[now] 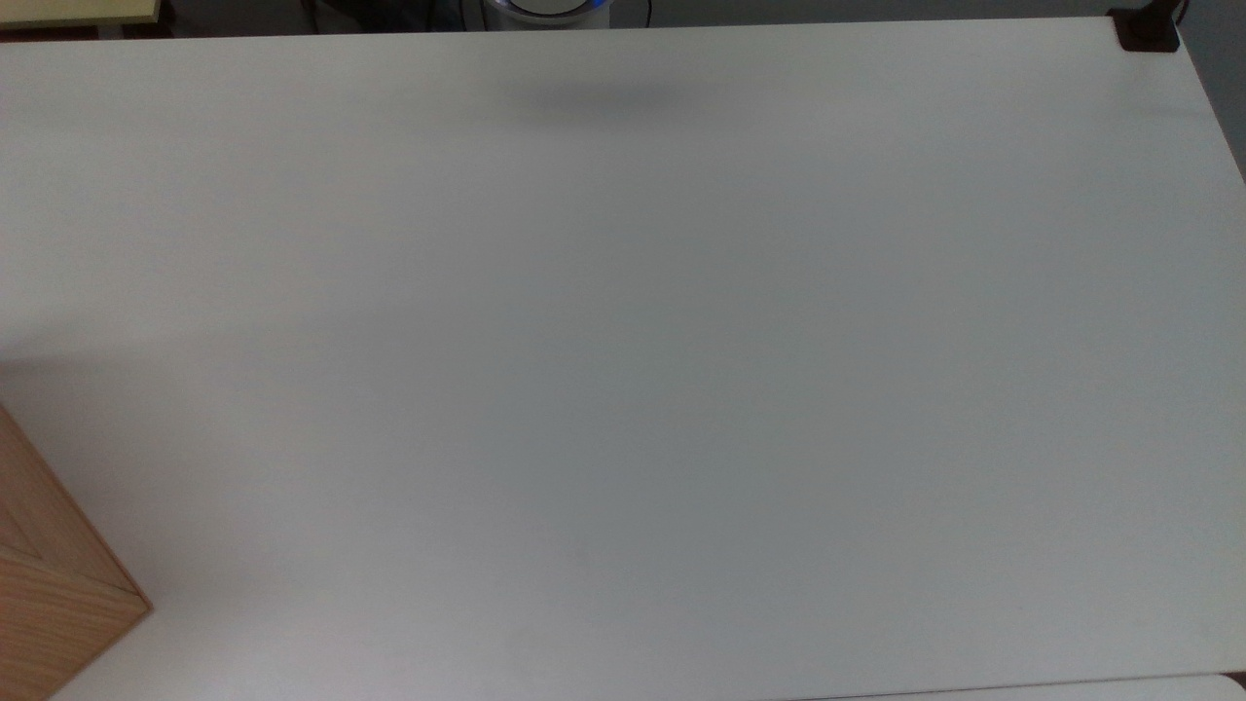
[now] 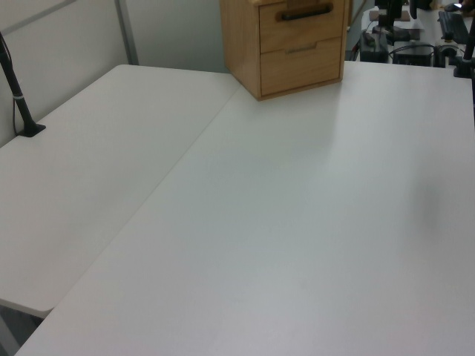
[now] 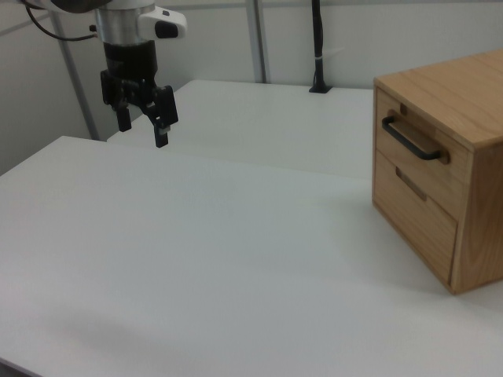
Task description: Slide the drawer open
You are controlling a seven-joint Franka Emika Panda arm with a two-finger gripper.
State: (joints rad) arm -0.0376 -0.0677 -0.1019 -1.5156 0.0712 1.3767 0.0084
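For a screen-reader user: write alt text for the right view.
A black two-finger gripper hangs open above the white table, far from the wooden cabinet at the right view's right. The upper drawer, with a dark bar handle, looks closed.

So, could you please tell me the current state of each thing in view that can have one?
drawer: shut, front flush with the cabinet, bar handle untouched.
lower drawer: shut as well.
cabinet: upright on the table.
gripper: open, holding nothing, hanging above the table far from the drawer.
table: bare where the gripper hangs.
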